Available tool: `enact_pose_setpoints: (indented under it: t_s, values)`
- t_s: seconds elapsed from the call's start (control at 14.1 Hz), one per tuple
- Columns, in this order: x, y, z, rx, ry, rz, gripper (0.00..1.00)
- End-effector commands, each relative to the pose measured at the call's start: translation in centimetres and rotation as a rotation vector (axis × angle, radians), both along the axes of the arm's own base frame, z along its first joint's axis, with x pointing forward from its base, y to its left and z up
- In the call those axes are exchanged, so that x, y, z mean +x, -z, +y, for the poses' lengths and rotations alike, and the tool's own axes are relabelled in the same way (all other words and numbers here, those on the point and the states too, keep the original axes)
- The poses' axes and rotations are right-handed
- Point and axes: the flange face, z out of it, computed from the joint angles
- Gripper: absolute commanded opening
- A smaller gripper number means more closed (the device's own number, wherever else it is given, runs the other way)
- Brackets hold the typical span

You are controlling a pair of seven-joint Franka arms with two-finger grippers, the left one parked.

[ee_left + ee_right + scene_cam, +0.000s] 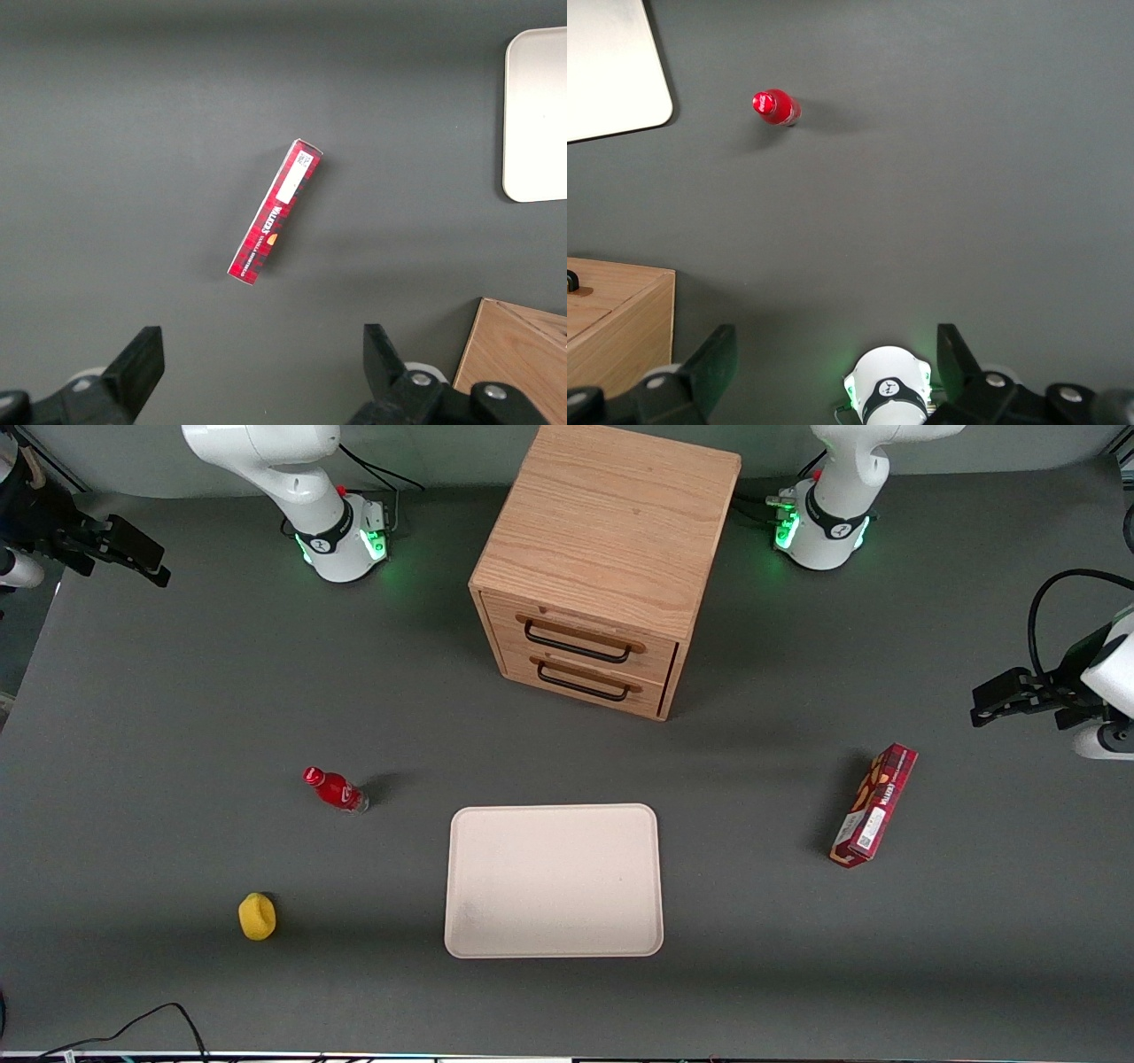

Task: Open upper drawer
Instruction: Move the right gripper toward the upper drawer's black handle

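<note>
The light oak cabinet (pixel 602 558) stands mid-table, farther from the front camera than the tray. Its upper drawer (pixel 656 657) is shut, with its black bar handle (pixel 576 643) across the front. The lower drawer (pixel 645 693) below it is also shut. My right gripper (pixel 146 558) hangs above the table at the working arm's end, well away from the cabinet. It is open and empty. In the right wrist view the gripper (pixel 833 363) has its fingers (pixel 713 359) wide apart over bare table, and a corner of the cabinet (pixel 620 310) shows.
A red bottle (pixel 335 789) (pixel 775 106) stands on the table toward the working arm's end. A yellow object (pixel 257 917) lies nearer the camera. A white tray (pixel 554 948) lies in front of the cabinet. A red box (pixel 874 806) (pixel 275 212) stands toward the parked arm's end.
</note>
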Motion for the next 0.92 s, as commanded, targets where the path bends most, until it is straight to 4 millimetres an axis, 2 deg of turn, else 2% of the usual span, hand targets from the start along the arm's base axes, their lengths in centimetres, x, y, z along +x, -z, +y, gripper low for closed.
enact_pose_setpoints:
  t_s: [0.0, 0.28, 0.42, 0.57, 0.64, 0.85]
  values:
    - [-0.2, -0.5, -0.2, 0.019, 0.004, 0.012, 1.0]
    - [0.0, -0.8, 0.4, 0.048, -0.004, 0.007, 1.0]
    - [-0.2, -0.9, 2.8, 0.118, -0.126, 0.009, 1.0]
    - [-0.3, -0.6, 5.8, 0.214, -0.243, 0.023, 1.0]
    - [0.1, 0.2, 8.8, 0.249, -0.301, 0.043, 1.0]
    - [1.1, 0.5, 16.9, 0.3, -0.513, 0.066, 1.0]
